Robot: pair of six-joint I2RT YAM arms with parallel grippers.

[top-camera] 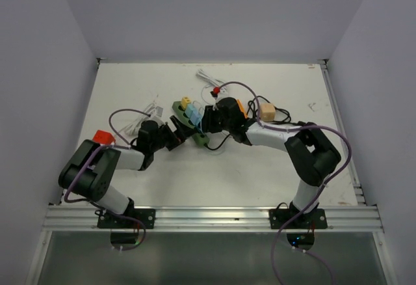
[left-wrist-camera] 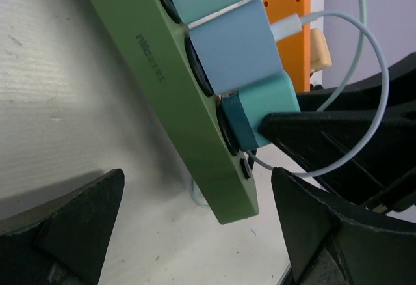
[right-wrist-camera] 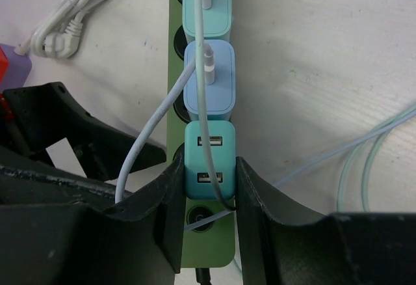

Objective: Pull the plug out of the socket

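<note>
Right claw (right-wrist-camera: 209, 168): clamped flat on both sides of the teal plug (right-wrist-camera: 209, 158), judged set for a straight pull. Left claw (left-wrist-camera: 198, 187): spread wide astride the socket (left-wrist-camera: 175, 83), gripping nothing, presumably to brace it. The socket lies at the middle of the surface (top-camera: 260, 181), slanting toward the far-left corner. Beyond, a pale-blue charger (right-wrist-camera: 209, 83) occupies the next outlet. Plug pins hidden.

The top camera looked down from high up at the whole white table (top-camera: 260, 174). Both wrist cameras sat very close to the long green plastic power strip (left-wrist-camera: 175, 103), left from its side, right from above. All three saw it.
</note>
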